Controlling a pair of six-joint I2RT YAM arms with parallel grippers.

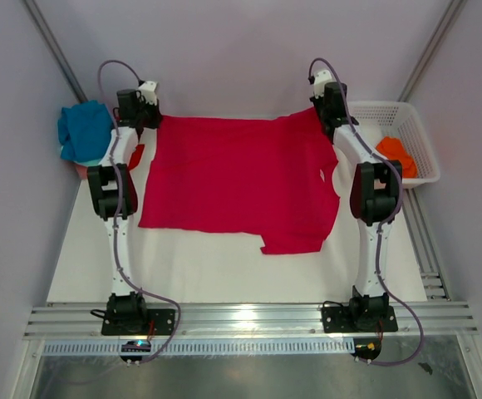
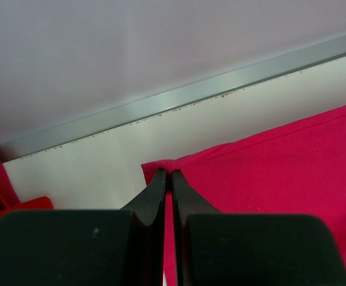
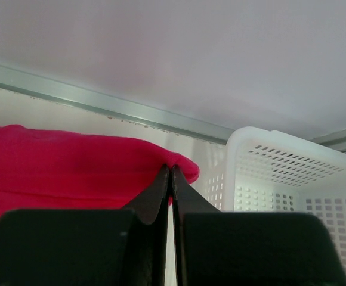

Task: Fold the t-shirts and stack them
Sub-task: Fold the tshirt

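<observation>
White table (image 1: 224, 270); crimson t-shirt (image 1: 233, 179) spread flat; grey walls (image 1: 241, 41).

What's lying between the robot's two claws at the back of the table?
The far edge of the crimson t-shirt, its corners pinched by the left gripper and right gripper; top view shows it.

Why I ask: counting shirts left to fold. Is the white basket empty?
No, an orange t-shirt lies inside the white basket at the table's far right corner.

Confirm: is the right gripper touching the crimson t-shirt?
Touching. Right wrist view: the right gripper pinches the crimson t-shirt edge between shut fingers, no gap.
</observation>
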